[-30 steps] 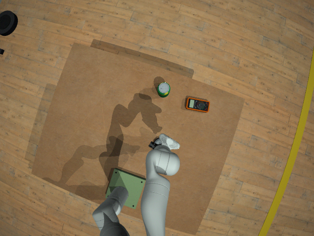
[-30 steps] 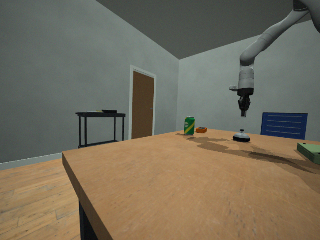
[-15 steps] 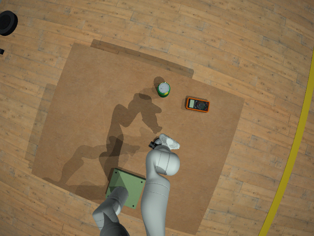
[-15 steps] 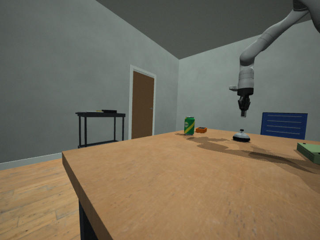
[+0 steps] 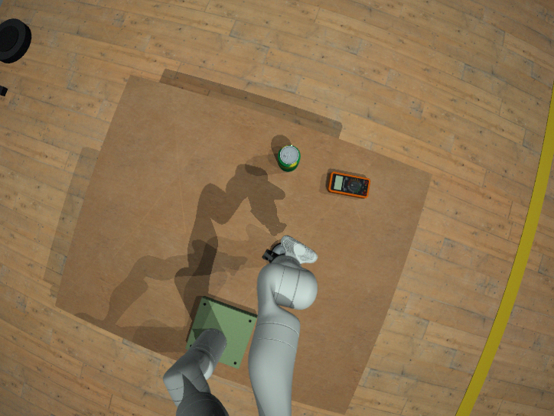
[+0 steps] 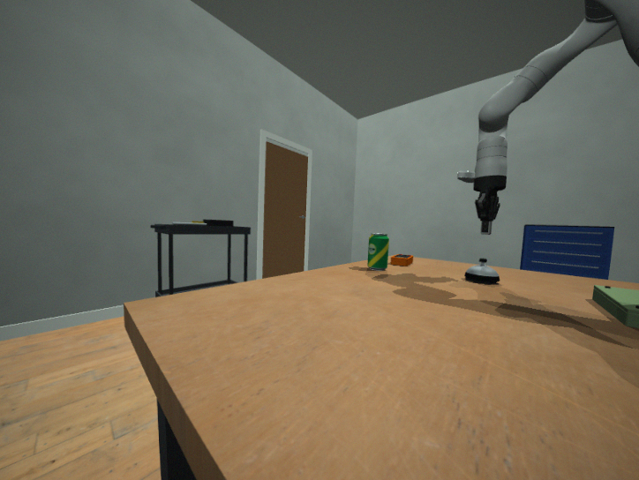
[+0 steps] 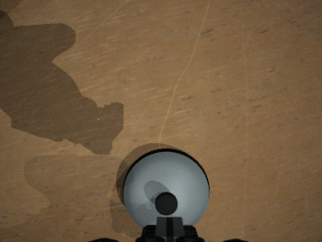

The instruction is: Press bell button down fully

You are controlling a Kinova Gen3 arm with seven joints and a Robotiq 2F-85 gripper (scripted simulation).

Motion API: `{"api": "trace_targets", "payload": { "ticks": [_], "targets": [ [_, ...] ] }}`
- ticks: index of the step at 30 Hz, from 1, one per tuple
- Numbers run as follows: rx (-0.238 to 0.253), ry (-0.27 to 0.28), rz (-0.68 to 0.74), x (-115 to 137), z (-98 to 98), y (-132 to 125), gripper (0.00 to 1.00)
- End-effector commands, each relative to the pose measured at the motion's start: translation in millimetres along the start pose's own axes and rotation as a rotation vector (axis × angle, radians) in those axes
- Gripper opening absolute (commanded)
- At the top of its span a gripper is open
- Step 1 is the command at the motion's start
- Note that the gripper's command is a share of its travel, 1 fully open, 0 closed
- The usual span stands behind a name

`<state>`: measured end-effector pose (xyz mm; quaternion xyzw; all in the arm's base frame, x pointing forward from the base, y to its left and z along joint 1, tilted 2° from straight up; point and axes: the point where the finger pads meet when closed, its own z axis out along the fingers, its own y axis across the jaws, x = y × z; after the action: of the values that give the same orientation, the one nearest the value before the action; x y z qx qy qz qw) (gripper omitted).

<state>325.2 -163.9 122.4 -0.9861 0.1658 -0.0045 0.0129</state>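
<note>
A silver dome bell (image 6: 481, 273) (image 7: 165, 187) with a black base and a black button (image 6: 483, 260) (image 7: 166, 204) stands on the wooden table (image 6: 335, 371) (image 5: 148, 178). My gripper (image 6: 484, 230) (image 7: 168, 228) is shut with nothing in it. It points straight down and hangs a short way above the bell's button, without touching it. In the wrist view the closed fingertips sit just below the button. In the overhead view the arm (image 5: 286, 286) hides the bell.
A green soda can (image 5: 288, 157) (image 6: 377, 251) and an orange multimeter (image 5: 349, 183) (image 6: 401, 259) stand on the table beyond the bell. A green plate (image 5: 223, 328) (image 6: 620, 304) holds the arm's base. A blue panel (image 6: 567, 251) stands behind the table.
</note>
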Motion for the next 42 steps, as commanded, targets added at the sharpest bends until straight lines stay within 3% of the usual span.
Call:
{"api": "trace_targets", "payload": {
  "ticks": [1,13,42],
  "targets": [
    [0.004,0.003,-0.001,0,1.2,-1,0.10],
    [0.005,0.007,-0.001,1,10.2,-2,0.10],
    [0.004,0.001,-0.001,-1,54.7,-3,0.10]
  ]
}}
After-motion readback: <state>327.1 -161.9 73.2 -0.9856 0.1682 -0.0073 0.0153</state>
